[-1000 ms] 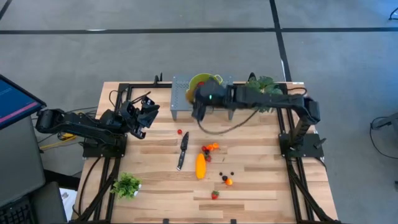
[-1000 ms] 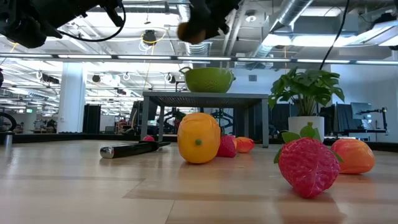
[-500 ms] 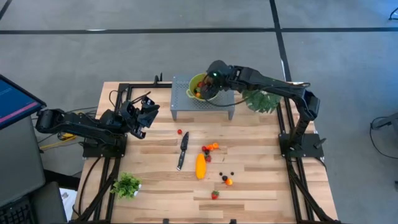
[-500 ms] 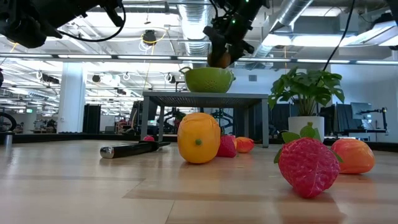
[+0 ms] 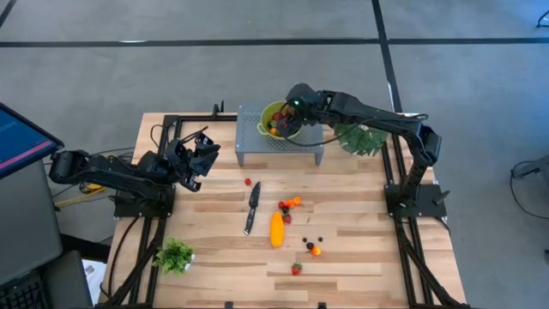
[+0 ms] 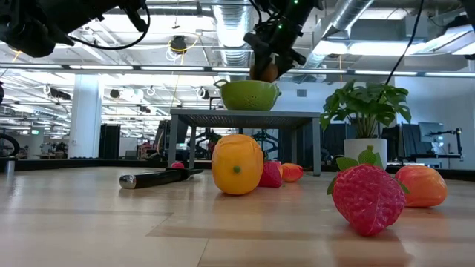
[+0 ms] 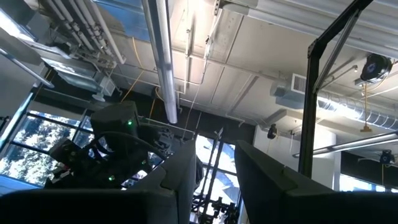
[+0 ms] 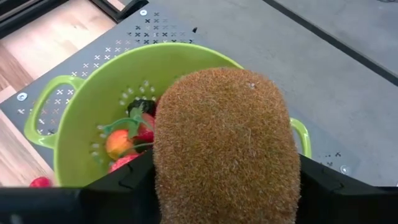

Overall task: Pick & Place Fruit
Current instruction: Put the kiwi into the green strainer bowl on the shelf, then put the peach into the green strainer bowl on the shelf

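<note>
My right gripper [image 5: 286, 118] hangs over the green colander [image 8: 93, 99], shut on a brown fuzzy kiwi [image 8: 224, 143]. The colander [image 5: 273, 113] stands on a grey perforated stand [image 5: 254, 142] at the table's far side and holds some red and orange fruit pieces [image 8: 124, 142]. On the table lie a long yellow-orange fruit [image 5: 276, 228], a strawberry [image 5: 296, 269], an orange piece [image 5: 315, 251] and small balls [image 5: 290, 204]. My left gripper [image 5: 202, 153] waits at the table's left, raised, fingers apart, nothing between them [image 7: 214, 180]. My right gripper pinches the kiwi between its two fingers [image 8: 127, 183], one on each side of the fruit's lower part [image 8: 168, 180]. The fingers slant down from the table's right. The kiwi [image 6: 263, 70] hangs clear, just above the colander's rim.
A black-handled knife [image 5: 252, 206] lies left of the fruit, with a red ball [image 5: 247, 182] near its tip. One green plant [image 5: 174, 255] stands near the front left, another [image 5: 360, 137] right of the stand. Black frame rails run along both table sides.
My right gripper has carried the kiwi from in front of the stand toward the table's far edge, until it was over the colander, rolling its wrist on the way. It has kept still there for the last half second.
</note>
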Available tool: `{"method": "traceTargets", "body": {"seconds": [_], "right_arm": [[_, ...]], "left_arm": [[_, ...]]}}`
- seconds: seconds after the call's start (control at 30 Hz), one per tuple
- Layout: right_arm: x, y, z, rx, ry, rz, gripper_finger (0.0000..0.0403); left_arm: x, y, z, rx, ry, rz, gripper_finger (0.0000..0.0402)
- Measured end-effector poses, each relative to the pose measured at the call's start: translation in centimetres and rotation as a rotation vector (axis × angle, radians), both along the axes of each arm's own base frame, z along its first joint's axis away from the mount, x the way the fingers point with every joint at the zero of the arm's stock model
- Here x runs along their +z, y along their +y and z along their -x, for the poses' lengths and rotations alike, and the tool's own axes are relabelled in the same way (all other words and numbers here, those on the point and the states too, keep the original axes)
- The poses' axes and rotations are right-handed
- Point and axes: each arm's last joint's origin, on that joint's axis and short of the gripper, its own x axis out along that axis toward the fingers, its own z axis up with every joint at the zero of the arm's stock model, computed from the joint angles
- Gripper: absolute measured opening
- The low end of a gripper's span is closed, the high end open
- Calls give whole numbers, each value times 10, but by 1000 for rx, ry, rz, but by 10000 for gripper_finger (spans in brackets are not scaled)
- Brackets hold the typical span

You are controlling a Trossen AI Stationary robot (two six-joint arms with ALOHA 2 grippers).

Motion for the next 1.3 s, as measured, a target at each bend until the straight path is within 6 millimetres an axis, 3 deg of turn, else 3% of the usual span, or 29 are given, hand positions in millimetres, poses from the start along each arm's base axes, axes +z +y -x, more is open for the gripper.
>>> {"method": "traceTargets", "body": {"seconds": [0.23, 0.67, 0.8, 0.97, 1.1, 1.3], "right_arm": [[-1, 0, 1, 12, 24, -1, 240], [-2, -2, 3, 14, 40, 1, 300], [12, 5, 7, 52, 20, 33, 304], [46, 27, 18, 111, -77, 86, 305], [63, 60, 25, 194, -106, 97, 305], [52, 128, 26, 388, 37, 36, 305]], "left_arm": [[0, 0, 0, -1, 0, 0, 106], [0, 0, 0, -3, 1, -3, 106], [0, 0, 0, -3, 0, -2, 106], [0, 0, 0, -2, 1, -2, 106], [0, 0, 0, -3, 0, -2, 106], [0, 0, 0, 0, 0, 1, 106]]}}
